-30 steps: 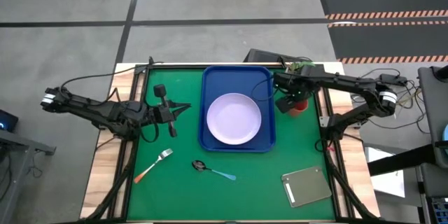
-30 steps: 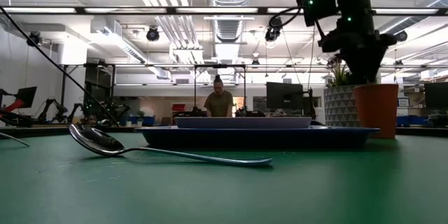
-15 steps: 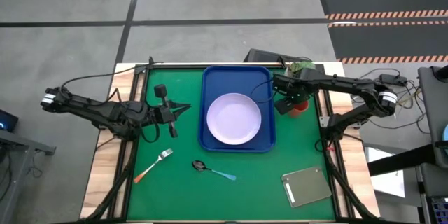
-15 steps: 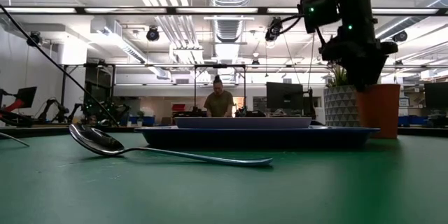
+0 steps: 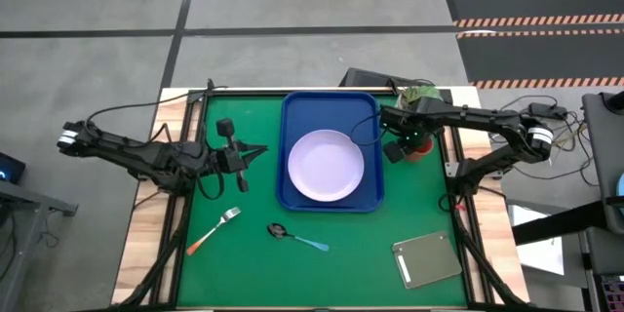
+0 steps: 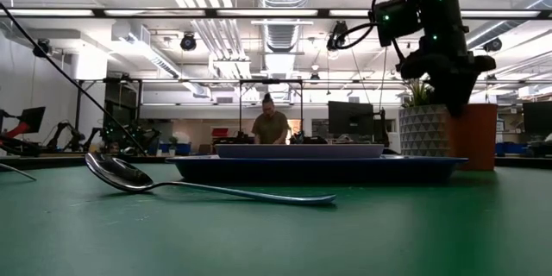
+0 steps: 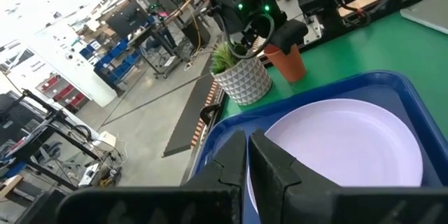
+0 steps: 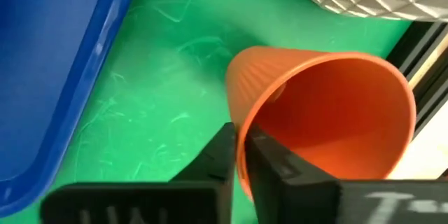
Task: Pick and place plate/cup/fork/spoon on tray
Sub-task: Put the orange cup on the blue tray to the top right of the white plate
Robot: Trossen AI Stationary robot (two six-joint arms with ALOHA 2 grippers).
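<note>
The orange-red cup stands on the green table right of the blue tray, in front of the plant pot. My right gripper is down at the cup's tray-side rim and shut on it. The pale plate lies inside the tray. The orange-handled fork and the blue-handled spoon lie flat on the table near the front. My left gripper hovers shut left of the tray, holding nothing. My right gripper pinches the cup's wall at the rim, on the side facing the tray. One finger is outside the cup and the other is inside it. The fingers come from above, pointing almost straight down. In the low view the cup looks upright on the table.
A white patterned pot with a green plant stands just behind the cup at the table's far right. A grey square slab lies at the near right. Bare green table lies between the tray and my left gripper.
My right gripper has come down over the cup and a little away from the tray, and its fingers have closed on the cup's wall. The cup has stayed on the table. My left arm has kept still.
</note>
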